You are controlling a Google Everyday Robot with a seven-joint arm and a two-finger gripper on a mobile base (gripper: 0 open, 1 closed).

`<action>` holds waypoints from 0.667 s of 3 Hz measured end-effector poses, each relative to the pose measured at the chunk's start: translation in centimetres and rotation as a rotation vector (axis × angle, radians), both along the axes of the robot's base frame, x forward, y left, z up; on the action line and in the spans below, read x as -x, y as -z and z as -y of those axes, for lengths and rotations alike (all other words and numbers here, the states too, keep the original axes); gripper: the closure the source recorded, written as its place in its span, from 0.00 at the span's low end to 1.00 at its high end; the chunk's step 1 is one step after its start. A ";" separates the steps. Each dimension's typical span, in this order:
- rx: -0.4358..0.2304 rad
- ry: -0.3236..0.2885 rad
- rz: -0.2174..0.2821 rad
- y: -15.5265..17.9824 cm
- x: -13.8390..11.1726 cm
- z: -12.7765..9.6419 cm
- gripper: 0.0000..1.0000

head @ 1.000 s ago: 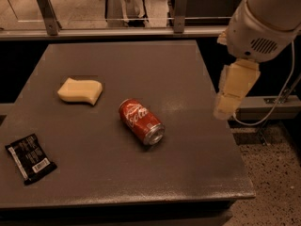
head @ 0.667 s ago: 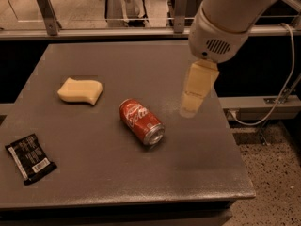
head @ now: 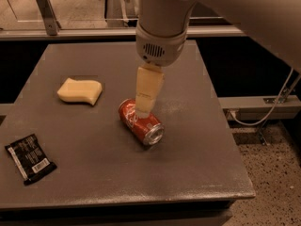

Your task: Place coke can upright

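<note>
The coke can point(head: 143, 125) lies on its side near the middle of the dark grey table point(head: 197, 145). It is red with white script, and its silver end faces the front right. My gripper point(head: 143, 111) hangs from the big white arm and comes down from above. Its pale fingers point down at the can's rear half and partly hide it. I cannot tell whether they touch the can.
A yellow sponge point(head: 80, 91) lies at the left of the table. A black snack packet point(head: 29, 158) lies near the front left edge. A rail and glass panel run behind the table. The speckled floor and a white cable are at the right.
My arm has swung left from the table's right edge to a spot right above the can. The can, the sponge and the packet have not moved.
</note>
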State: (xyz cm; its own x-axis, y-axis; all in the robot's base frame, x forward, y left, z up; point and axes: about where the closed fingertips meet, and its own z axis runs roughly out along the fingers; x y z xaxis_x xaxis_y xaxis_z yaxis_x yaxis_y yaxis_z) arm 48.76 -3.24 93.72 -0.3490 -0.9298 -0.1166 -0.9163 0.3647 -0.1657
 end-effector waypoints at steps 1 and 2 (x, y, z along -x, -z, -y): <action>-0.023 0.083 0.011 -0.3 -0.1 -0.4 0.00; -0.024 0.083 0.011 -0.3 -0.1 -0.4 0.00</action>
